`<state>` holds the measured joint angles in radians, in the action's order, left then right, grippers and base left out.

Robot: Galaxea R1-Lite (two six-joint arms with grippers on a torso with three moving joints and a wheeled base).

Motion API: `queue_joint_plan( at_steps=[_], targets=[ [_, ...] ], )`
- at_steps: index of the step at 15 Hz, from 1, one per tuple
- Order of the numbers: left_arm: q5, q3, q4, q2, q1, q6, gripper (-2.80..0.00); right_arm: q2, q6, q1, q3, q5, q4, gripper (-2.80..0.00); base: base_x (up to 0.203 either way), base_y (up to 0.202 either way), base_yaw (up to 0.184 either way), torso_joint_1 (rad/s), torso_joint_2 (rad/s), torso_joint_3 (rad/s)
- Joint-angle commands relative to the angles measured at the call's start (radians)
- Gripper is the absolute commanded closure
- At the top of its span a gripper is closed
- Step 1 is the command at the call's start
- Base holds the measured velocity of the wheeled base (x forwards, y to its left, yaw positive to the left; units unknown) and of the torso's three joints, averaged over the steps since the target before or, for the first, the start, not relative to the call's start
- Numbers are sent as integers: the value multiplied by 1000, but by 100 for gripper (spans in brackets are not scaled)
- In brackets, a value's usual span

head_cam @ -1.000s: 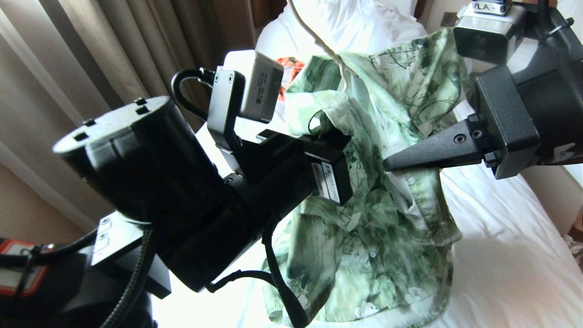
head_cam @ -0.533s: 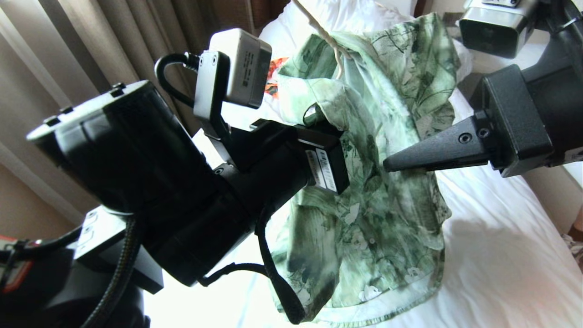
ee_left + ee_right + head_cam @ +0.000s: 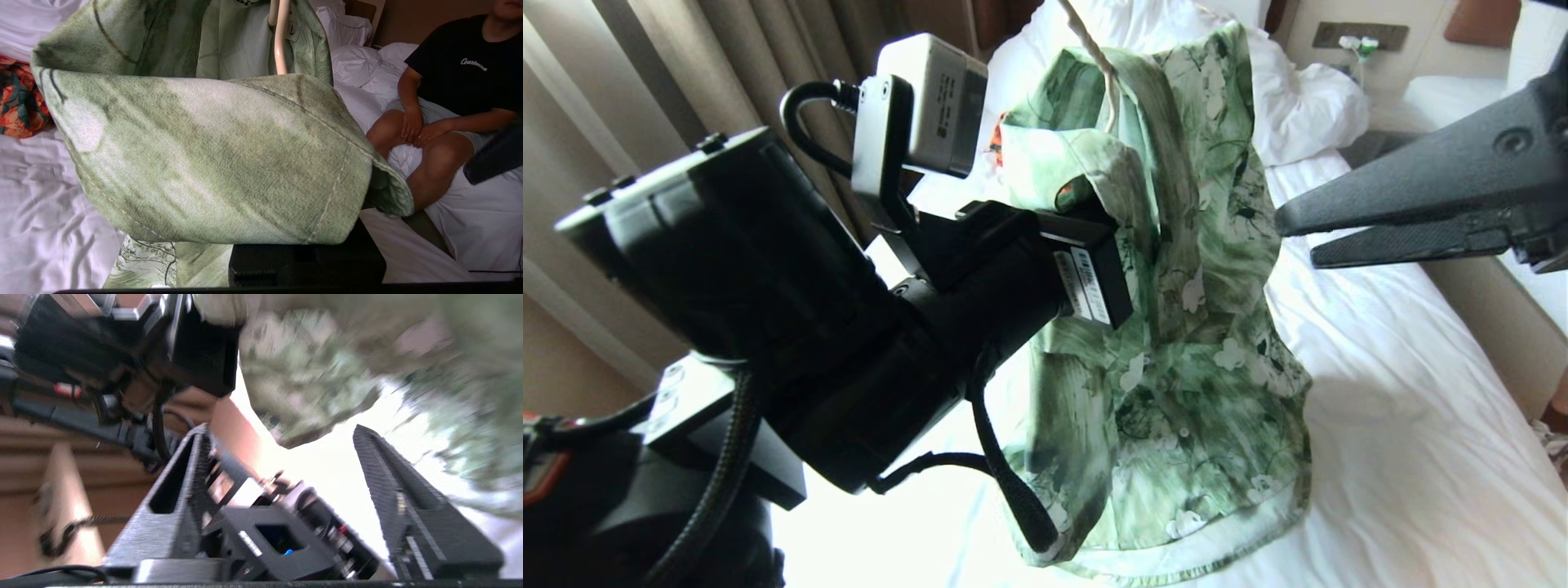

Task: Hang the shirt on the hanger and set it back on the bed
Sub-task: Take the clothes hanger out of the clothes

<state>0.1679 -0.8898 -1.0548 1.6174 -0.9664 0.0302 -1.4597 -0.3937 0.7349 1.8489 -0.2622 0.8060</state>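
The shirt (image 3: pixel 1176 327) hangs in the air over the middle of the bed (image 3: pixel 1405 425), draped on the hanger (image 3: pixel 1094 49), whose thin cream wire pokes up out of the collar, and its bottom hem droops near the white sheet. The left gripper (image 3: pixel 1086 204) reaches into the top of the shirt with its jaws pressed together, though the cloth hides just what they pinch. The right gripper (image 3: pixel 1298 237) is off to the side, not touching the shirt, with its jaws spread apart and nothing between them; a person (image 3: pixel 449 102) sits on another bed (image 3: pixel 482 228) nearby.
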Motion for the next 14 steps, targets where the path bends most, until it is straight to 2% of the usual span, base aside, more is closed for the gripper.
queue_joint_plan(
  at_steps=[1, 2, 3, 5, 7, 9, 12, 14],
  targets=[
    [1, -3, -3, -1, -3, 0, 0, 13, 25, 0, 30, 23, 9, -280, 0, 0, 0, 0, 0, 0],
    [1, -3, 7, -1, -5, -1, 0, 13, 64, 0, 44, 40, 10, -280, 0, 0, 0, 0, 0, 0],
    [1, -3, 15, -1, -6, 0, 0, 10, 79, 0, 61, 45, 10, 0, 0, 0, 0, 0, 0, 0],
    [2, -17, 47, -4, -9, 0, 0, -4, 114, 2, 109, 68, 12, 0, 0, 0, 0, 0, 0, 0],
    [1, -35, 75, -19, -12, 0, 0, -15, 232, 23, 123, 137, -3, 0, 0, 0, 0, 0, 0, 0],
    [-1, -49, 82, -16, -12, 0, 0, -41, 324, 80, 124, 237, -71, 0, 0, 0, 0, 0, 0, 0],
    [-2, -47, 100, -12, -12, -1, 0, -74, 472, 146, 124, 316, -157, 0, 0, 0, 0, 0, 0, 0],
    [-4, -48, 140, -26, -18, -2, 0, -85, 542, 166, 123, 352, -193, 0, 0, 0, 0, 0, 0, 0]
  ],
)
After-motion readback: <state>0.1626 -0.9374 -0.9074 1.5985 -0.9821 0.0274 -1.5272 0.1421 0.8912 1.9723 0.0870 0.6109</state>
